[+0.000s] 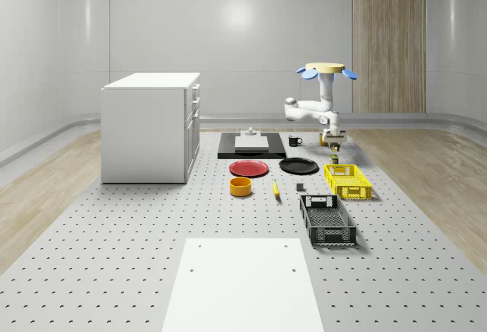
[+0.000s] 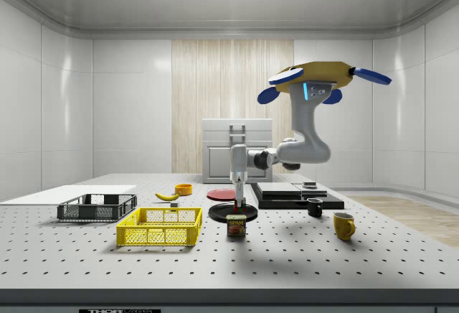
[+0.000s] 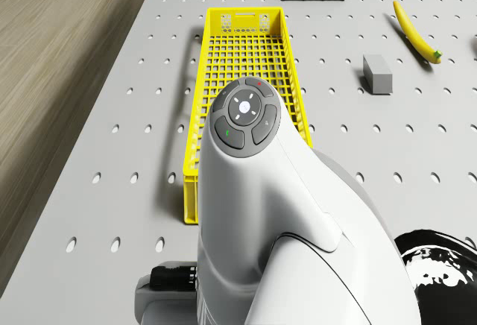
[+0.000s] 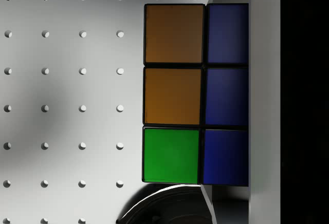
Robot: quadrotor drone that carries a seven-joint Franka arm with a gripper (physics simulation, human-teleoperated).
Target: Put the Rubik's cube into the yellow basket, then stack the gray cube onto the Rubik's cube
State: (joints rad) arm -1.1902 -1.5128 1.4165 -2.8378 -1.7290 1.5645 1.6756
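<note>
Closest to the wrist camera, the Rubik's cube [image 4: 175,95] sits centre frame, and we judge the gripper [image 1: 333,142] clamped on it, clear of the table. The drone [image 2: 315,76] hovers upper right in the side view. We should carry the cube level over the yellow basket [image 3: 246,21], lower it centrally and set it flat. The gray cube [image 3: 377,73] waits beyond.

sim lab: perforated optical bench [image 1: 114,256], bare panel walls, wood-strip floor [image 1: 46,187].
</note>
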